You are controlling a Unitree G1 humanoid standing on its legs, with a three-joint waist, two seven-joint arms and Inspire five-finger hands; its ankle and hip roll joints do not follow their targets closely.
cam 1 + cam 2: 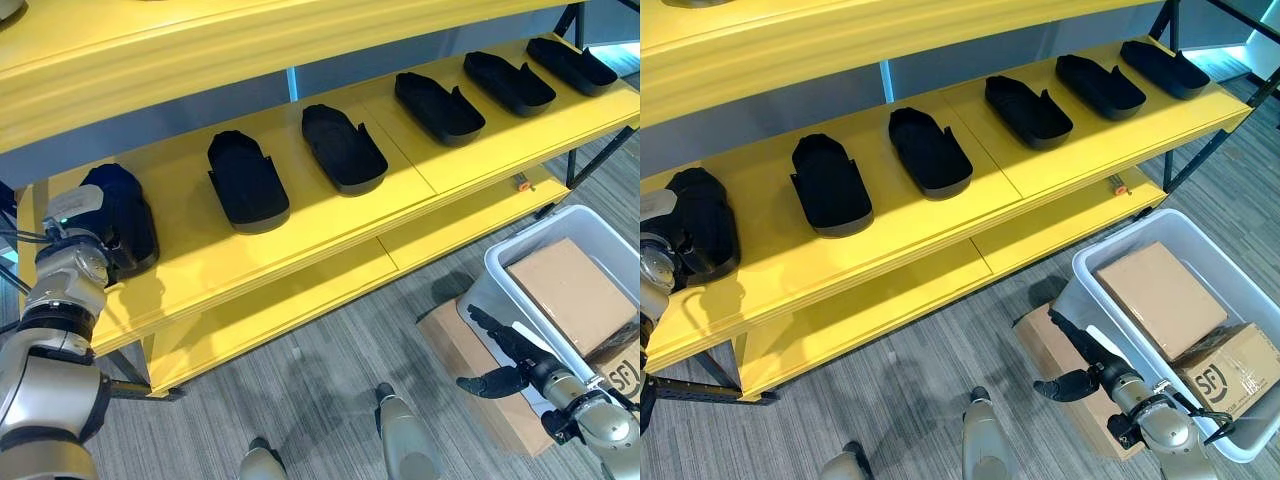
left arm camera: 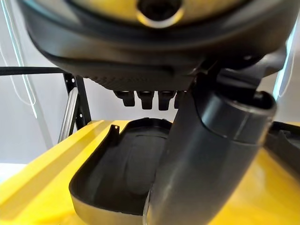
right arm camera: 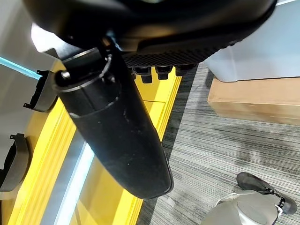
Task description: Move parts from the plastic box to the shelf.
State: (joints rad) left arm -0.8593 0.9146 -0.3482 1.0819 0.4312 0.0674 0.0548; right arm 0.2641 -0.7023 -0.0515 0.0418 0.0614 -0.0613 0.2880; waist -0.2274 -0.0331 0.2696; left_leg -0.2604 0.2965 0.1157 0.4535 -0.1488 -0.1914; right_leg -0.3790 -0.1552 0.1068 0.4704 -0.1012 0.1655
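Observation:
Several black shoe-shaped parts lie in a row on the yellow shelf (image 1: 330, 225). The leftmost part (image 1: 125, 215) sits at the shelf's left end, and my left hand (image 1: 72, 212) is right at it. In the left wrist view this part (image 2: 122, 168) rests flat on the shelf, with the straight thumb (image 2: 206, 154) reaching down beside its rim and the fingers (image 2: 145, 98) over its far end. My right hand (image 1: 510, 355) hangs open and empty above the floor, next to the white plastic box (image 1: 600, 230).
The plastic box holds cardboard boxes (image 1: 570, 290), and another cardboard box (image 1: 465, 355) lies on the floor under it. A lower yellow shelf board carries a small orange item (image 1: 521, 182). An upper shelf board (image 1: 200, 60) overhangs the row of parts.

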